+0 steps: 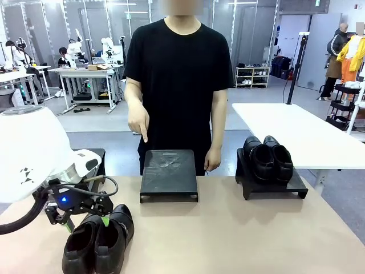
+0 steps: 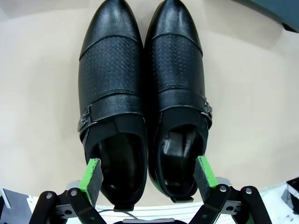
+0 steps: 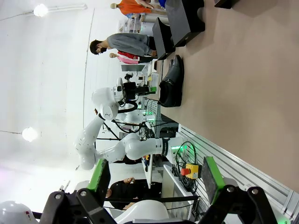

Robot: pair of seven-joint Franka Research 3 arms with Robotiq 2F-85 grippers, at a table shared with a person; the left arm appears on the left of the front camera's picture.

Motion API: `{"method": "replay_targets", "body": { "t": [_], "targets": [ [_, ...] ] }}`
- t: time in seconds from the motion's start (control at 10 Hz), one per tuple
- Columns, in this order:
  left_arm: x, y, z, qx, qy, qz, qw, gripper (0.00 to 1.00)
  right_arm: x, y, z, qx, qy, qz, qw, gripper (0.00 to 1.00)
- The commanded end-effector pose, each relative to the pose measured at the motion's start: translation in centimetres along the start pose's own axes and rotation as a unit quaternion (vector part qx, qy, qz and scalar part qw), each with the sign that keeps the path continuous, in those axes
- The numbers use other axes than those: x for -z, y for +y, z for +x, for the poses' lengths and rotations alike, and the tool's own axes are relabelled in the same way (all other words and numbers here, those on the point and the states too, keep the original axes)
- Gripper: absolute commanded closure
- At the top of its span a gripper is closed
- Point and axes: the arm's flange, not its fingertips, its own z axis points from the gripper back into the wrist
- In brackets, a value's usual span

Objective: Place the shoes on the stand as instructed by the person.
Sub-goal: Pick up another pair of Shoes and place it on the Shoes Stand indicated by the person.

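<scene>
Because the left tool hangs spread wide over the heel end of the pair of black dress shoes, one green pad near each outer collar edge and nothing gripped, the squeeze looks like the risky part. The pads would bear on soft, open collars; these may fold inward, letting one shoe slide free. Whether the pads touch leather, I cannot tell.

- Leather: glossy, smooth at the rounded toes, pin-dotted across the vamp, a small metal buckle on each outer side. Slick for pads.
- Toes point away from the tool; gripped at the heels, the pair would probably droop toe-first and could catch an edge.
- Shoes lie side by side, touching, on the matte tan worktop.
- Ahead of the tool and across, the empty stand: flat, dark, scuffed top. The person's pointing hand hovers over it.
- Farther across, a second pair sits on the other stand.
- Right tool: spread, empty.
</scene>
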Motion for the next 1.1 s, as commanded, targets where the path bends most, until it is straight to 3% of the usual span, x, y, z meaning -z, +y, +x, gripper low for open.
{"method": "replay_targets", "body": {
  "t": [0.0,0.7,0.8,0.9,1.0],
  "targets": [
    [3.4,2.6,-5.2,-0.015,-0.015,0.006,1.0,0.0,0.2,0.2,-0.2,-0.003,-0.003,-0.005,1.0,0.0],
    [7.2,3.4,-5.6,-0.01,-0.004,0.032,0.999,0.0,0.2,0.2,-0.2,-0.003,-0.003,-0.005,1.0,0.0],
    [7.4,3.6,-5.7,-0.003,-0.003,0.035,0.999,0.21,0.2,0.2,-0.2,-0.003,-0.003,-0.005,1.0,0.0],
    [7.5,3.7,-6.0,0.006,0.004,0.033,0.999,0.6,0.2,0.2,-0.2,-0.003,-0.003,-0.005,1.0,0.0],
    [7.4,3.7,-6.2,0.011,0.008,0.032,0.999,0.81,0.2,0.2,-0.2,-0.003,-0.003,-0.005,1.0,0.0]
  ]
}}
